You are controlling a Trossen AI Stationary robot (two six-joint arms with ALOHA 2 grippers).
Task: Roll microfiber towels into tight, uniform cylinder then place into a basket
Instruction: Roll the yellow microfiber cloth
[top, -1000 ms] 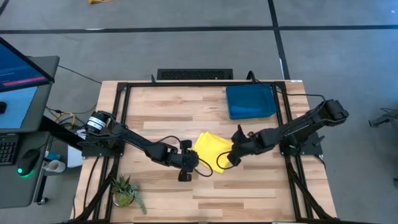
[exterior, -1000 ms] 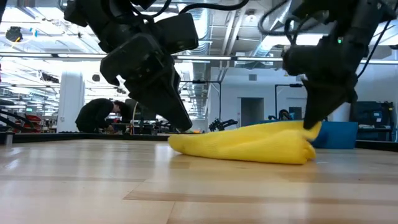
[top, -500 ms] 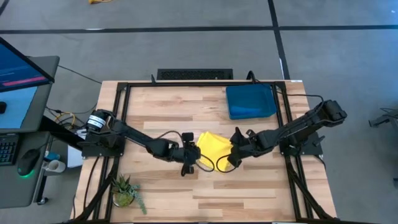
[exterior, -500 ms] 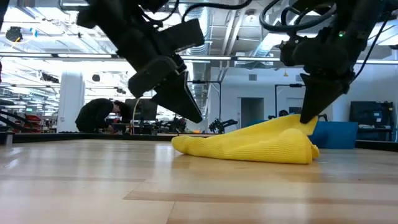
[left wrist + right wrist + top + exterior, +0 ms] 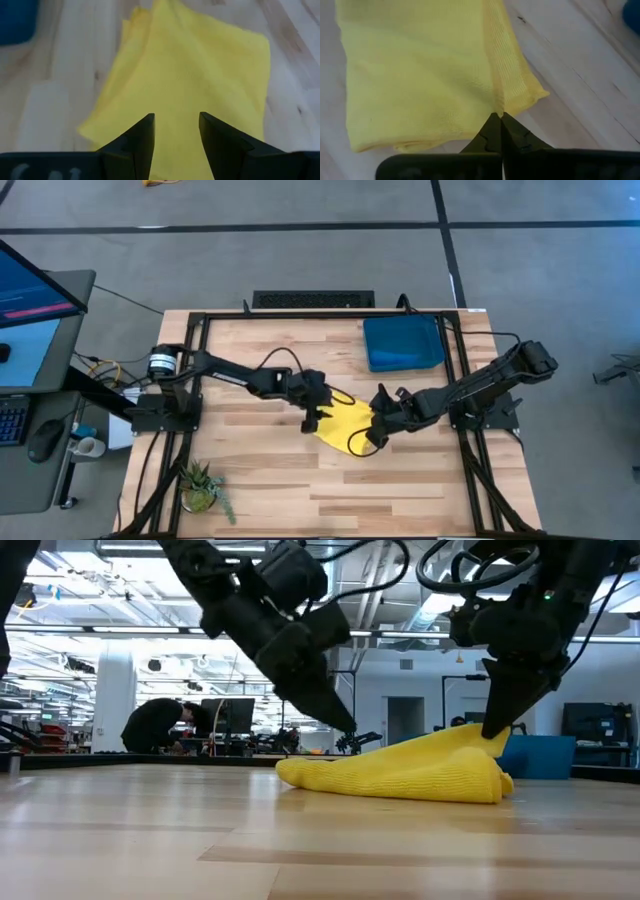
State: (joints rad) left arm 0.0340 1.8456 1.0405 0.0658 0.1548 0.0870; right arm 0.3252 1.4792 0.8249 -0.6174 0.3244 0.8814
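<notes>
Low view: right gripper pinches yellow towel; pinch point hidden.

Both arms are matte black with jointed segments; black cables loop alongside. The left arm carries a silver-capped base joint.

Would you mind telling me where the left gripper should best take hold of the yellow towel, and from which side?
Probably the free edge of the yellow towel on the left arm's side, approached from above. The right gripper is already shut on the opposite edge, lifting it into a ridge, while the rest lies flat and folded on the table. The left gripper hovers open over the cloth, so a short descent would reach that edge.
</notes>
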